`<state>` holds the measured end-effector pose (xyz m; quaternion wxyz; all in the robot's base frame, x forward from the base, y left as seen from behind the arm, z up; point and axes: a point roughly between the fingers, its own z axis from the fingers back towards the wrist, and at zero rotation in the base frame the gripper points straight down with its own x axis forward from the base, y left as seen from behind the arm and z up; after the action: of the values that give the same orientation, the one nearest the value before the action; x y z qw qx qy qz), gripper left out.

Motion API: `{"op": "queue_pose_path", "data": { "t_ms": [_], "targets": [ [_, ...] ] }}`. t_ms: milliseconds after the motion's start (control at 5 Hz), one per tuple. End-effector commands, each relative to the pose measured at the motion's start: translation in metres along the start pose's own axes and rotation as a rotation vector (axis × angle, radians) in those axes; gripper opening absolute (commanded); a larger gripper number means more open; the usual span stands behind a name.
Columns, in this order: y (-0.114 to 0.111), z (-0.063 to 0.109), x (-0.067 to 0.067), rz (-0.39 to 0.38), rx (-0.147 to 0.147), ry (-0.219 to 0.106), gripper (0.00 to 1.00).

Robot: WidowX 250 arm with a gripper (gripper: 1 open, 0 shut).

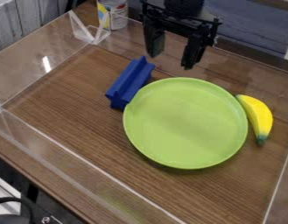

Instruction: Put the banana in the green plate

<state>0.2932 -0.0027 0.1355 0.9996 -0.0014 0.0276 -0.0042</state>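
A large lime-green plate (186,122) lies flat on the wooden table, with nothing on it. The small yellow banana (257,116) rests on the table just off the plate's right rim, its greenish tip pointing toward the front. My black gripper (172,48) hangs above the table behind the plate's far edge, pointing down. Its two fingers stand well apart and nothing is between them. It is well clear of the banana, up and to the left of it.
A blue ridged block (129,82) lies beside the plate's left rim. Clear plastic walls (29,61) ring the table. A white bottle with a yellow label (111,13) stands at the back beyond the wall.
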Motion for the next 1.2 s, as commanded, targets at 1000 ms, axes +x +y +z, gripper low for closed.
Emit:
{"op": "queue_pose_path", "data": {
  "t_ms": [1000],
  "targets": [
    [-0.116,-0.075,0.064,-0.041,-0.059,-0.02,1.0]
  ]
}}
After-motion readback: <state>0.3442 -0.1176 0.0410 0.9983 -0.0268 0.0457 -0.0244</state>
